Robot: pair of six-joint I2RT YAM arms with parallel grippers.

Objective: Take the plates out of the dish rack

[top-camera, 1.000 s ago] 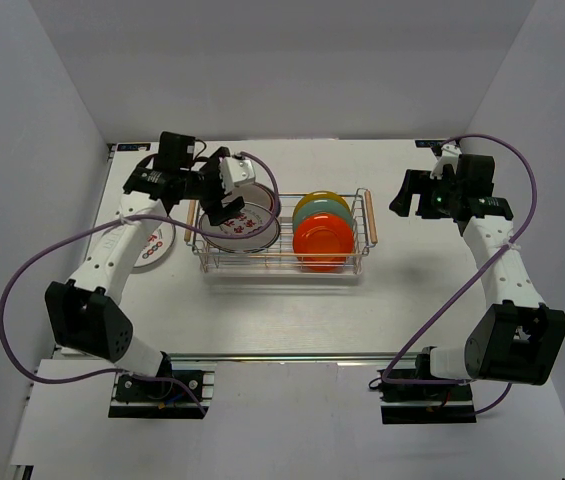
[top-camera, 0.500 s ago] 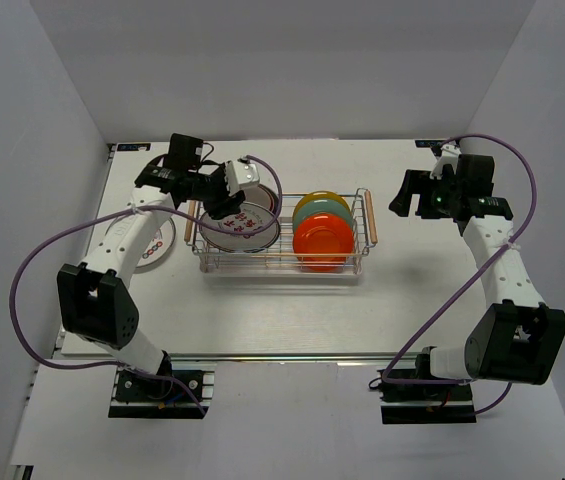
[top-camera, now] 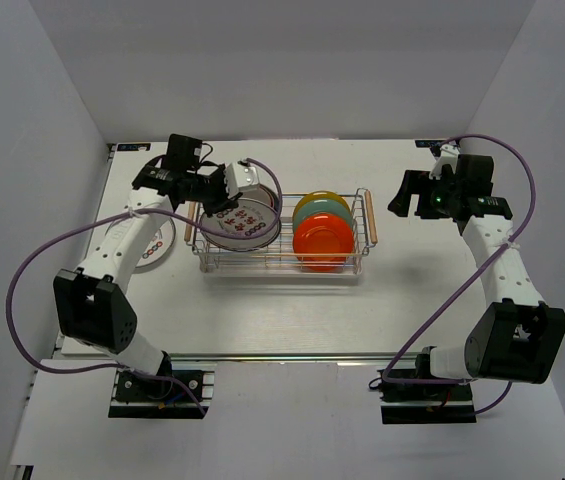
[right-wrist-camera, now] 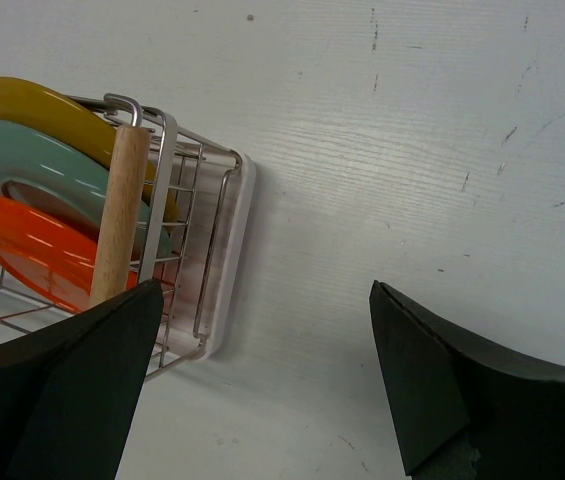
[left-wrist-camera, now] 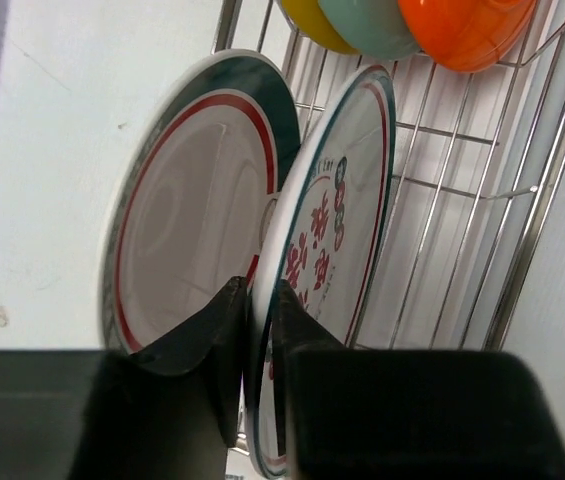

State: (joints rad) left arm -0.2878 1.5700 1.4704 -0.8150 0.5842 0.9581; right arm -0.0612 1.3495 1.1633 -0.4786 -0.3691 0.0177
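Tabletop [top-camera: 417,290] white under dish rack [top-camera: 272,263], grey walls [top-camera: 292,60] around

Plate [left-wrist-camera: 332,230] red print illegible; no txt readable.

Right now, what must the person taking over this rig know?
Left gripper closed on the rim of the white plate with red print in the silver wire dish rack; a second dark-rimmed white plate leans beside it.
Right gripper open, empty, right of the rack.
Done: one white printed plate lies on the table.
Left: those two, plus the small orange plate, teal plate, yellow plate.
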